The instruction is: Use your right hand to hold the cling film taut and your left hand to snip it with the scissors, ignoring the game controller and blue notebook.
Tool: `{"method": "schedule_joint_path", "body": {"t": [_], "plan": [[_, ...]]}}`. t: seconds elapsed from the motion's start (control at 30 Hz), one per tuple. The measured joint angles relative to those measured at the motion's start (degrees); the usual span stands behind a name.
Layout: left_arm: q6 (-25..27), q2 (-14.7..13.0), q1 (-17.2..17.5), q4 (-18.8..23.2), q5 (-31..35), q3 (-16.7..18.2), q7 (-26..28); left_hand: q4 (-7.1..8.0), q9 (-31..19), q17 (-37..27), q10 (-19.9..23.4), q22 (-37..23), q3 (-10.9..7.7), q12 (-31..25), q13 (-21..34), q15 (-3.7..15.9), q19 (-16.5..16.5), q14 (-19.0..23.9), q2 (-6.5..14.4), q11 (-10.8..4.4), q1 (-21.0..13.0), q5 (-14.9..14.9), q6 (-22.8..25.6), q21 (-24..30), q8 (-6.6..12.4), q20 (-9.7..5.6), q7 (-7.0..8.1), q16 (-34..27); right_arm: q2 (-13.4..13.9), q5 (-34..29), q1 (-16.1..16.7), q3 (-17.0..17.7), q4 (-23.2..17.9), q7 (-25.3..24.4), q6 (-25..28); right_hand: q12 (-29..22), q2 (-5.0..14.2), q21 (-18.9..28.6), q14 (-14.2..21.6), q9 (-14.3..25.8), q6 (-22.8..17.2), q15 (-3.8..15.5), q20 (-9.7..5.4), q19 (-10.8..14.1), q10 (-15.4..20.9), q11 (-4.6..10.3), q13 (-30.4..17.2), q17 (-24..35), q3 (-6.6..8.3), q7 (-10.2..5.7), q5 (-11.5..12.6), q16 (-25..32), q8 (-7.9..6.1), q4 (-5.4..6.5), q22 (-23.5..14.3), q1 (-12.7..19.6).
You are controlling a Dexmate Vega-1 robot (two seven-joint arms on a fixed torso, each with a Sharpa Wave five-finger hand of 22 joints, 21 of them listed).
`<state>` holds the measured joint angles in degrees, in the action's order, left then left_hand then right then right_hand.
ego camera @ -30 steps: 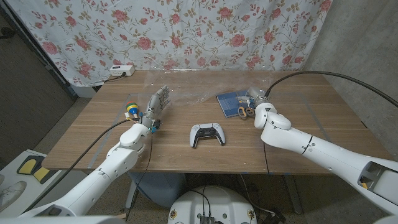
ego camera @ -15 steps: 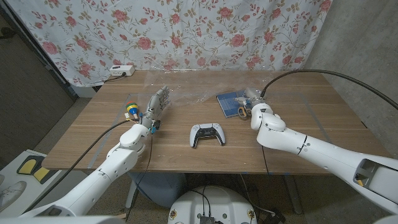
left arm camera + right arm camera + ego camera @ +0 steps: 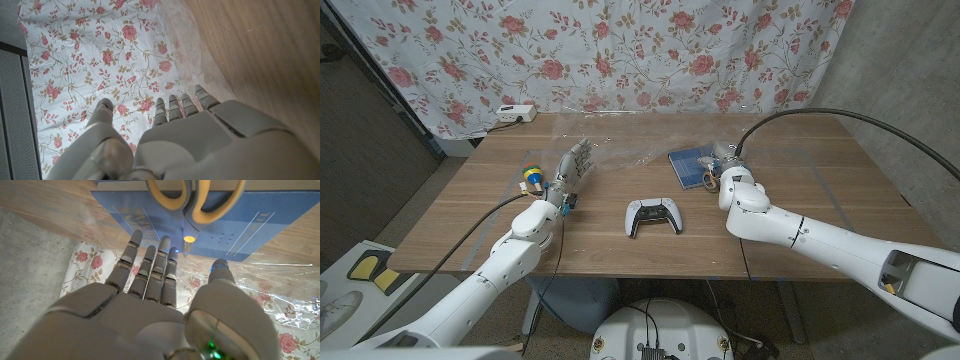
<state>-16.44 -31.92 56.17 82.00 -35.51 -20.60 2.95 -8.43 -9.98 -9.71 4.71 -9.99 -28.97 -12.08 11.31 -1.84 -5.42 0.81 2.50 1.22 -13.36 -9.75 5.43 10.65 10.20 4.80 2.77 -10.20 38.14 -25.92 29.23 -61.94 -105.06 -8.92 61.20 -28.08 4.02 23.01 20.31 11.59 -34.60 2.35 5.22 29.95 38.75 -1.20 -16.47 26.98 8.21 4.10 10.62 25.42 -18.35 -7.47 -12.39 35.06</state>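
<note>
Clear cling film [image 3: 625, 150] lies crinkled across the far middle of the table, and also shows as cling film [image 3: 196, 65] in the left wrist view. My left hand [image 3: 574, 166] reaches toward its near left edge with fingers straight and apart, holding nothing. The yellow-handled scissors [image 3: 711, 179] lie on the blue notebook [image 3: 691, 164]. My right hand [image 3: 726, 158] hovers just right of them. In the right wrist view its fingers [image 3: 159, 265] are stretched out, with nothing in them, just short of the scissors [image 3: 215, 201] and notebook [image 3: 150, 207].
A white game controller [image 3: 653, 216] sits at the table's middle, nearer me. A small yellow, blue and green object [image 3: 531, 177] stands left of my left hand. A white power strip [image 3: 515, 113] lies at the far left corner, before the floral curtain.
My right arm has swung a little to the left, its wrist now nearer the scissors. The left hand has stayed put.
</note>
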Motion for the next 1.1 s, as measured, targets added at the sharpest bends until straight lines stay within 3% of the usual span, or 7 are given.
{"method": "schedule_joint_path", "body": {"t": [0.83, 1.1], "plan": [[-0.04, -0.12, 0.2, 0.12, -0.18, 0.11, -0.07, -0.24, 0.0, 0.0, 0.0, 0.0, 0.24, 0.0, 0.0, 0.0, 0.0, 0.0, 0.0, 0.0, 0.0, 0.0, 0.0, 0.0, 0.0, 0.0, 0.0, 0.0, -1.0, -1.61, -2.5, -3.31, 3.13, 2.54, 2.4, 0.0, 0.0, 0.3, 0.0, 0.0, -0.31, -0.01, 0.23, -0.24, 0.31, 0.31, -0.14, -0.01, 0.02, 0.31, -0.04, -0.44, 0.39, 0.46, 0.0, -0.44], [-0.04, -0.16, 0.2, 0.18, -0.18, 0.11, -0.15, -0.09, 0.0, 0.0, 0.0, 0.0, 0.39, 0.0, 0.0, 0.0, 0.0, 0.0, 0.0, 0.0, 0.0, 0.0, 0.0, 0.0, 0.0, 0.0, 0.0, 0.0, -1.39, -1.89, -3.02, -3.95, 4.31, 2.97, 2.81, 0.0, 0.31, 0.46, -0.64, 0.0, 0.33, -0.64, 0.52, -0.52, 0.1, 0.51, -0.18, -0.01, 0.02, -0.33, -0.04, -1.06, 1.2, 0.46, -0.29, -0.75]]}}
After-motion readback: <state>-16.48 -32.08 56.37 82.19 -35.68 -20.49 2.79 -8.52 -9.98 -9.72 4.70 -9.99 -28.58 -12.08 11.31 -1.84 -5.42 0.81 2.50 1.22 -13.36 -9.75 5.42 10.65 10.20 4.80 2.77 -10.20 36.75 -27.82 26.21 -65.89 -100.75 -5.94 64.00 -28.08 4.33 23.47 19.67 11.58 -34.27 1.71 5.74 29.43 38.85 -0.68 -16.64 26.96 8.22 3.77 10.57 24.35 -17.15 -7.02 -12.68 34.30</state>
